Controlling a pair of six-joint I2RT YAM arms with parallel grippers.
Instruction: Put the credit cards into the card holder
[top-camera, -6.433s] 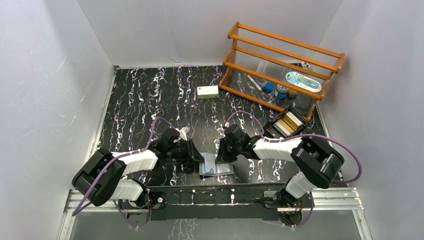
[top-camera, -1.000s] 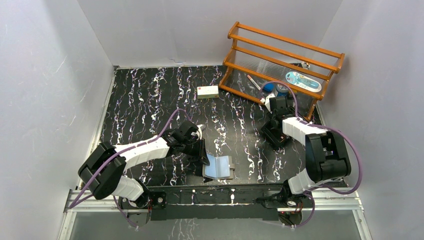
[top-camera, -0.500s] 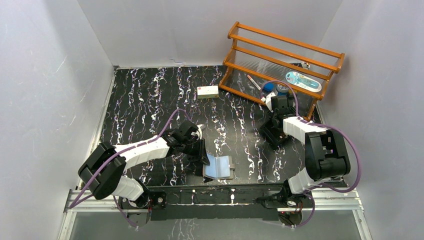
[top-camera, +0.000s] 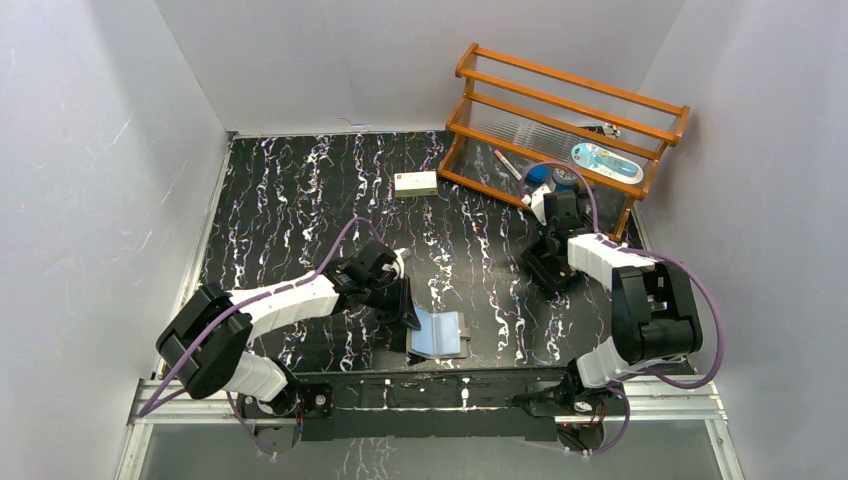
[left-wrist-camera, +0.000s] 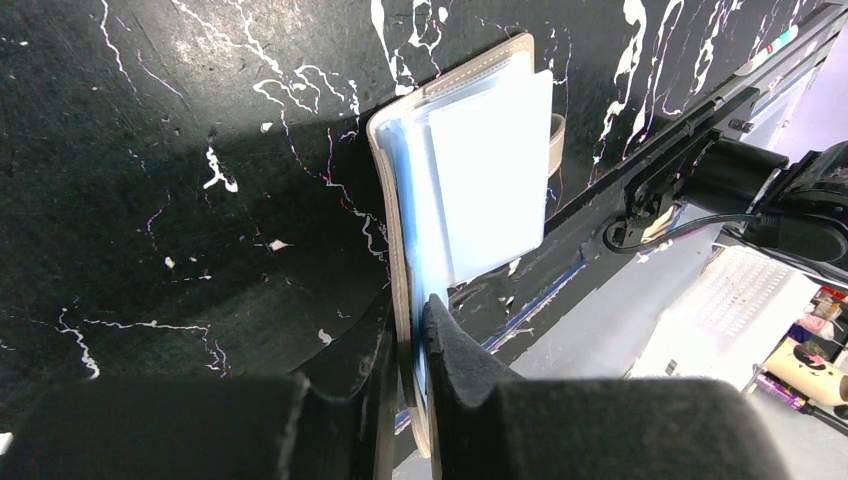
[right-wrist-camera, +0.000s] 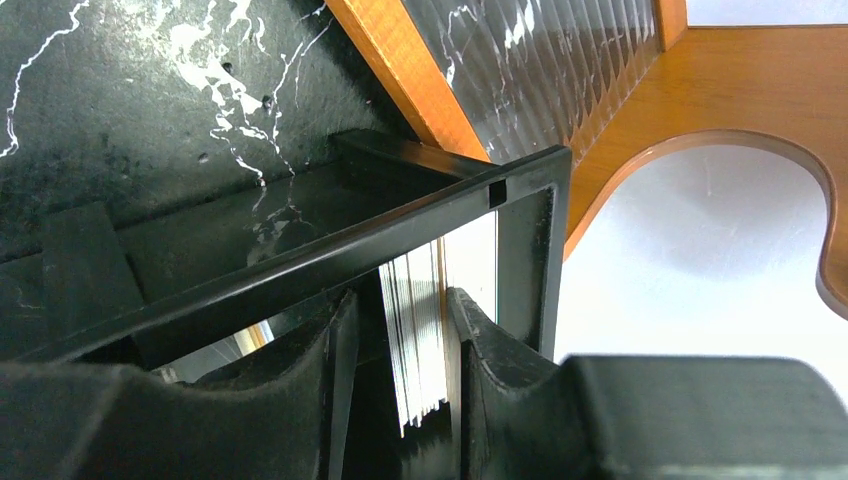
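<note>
The grey-taupe card holder (top-camera: 437, 335) lies open near the table's front edge, its light blue sleeves up. My left gripper (top-camera: 408, 312) is shut on the holder's left edge; in the left wrist view the fingers (left-wrist-camera: 408, 308) pinch the cover of the holder (left-wrist-camera: 480, 170). My right gripper (top-camera: 553, 262) is down in the black tray (top-camera: 545, 275) at the right. In the right wrist view it (right-wrist-camera: 400, 298) is open around an upright stack of pale credit cards (right-wrist-camera: 415, 340); the right finger touches the stack, the left stands apart.
A wooden rack (top-camera: 565, 130) with a pen and blue items stands at the back right, close behind the tray; its frame (right-wrist-camera: 700, 90) shows at the upper right of the right wrist view. A white box with a red mark (top-camera: 415, 183) lies mid-table at the back.
Since 6.4 s ago my right arm has swung from the card holder to the black tray. Over the last second it has barely shifted. The left gripper keeps its hold.
</note>
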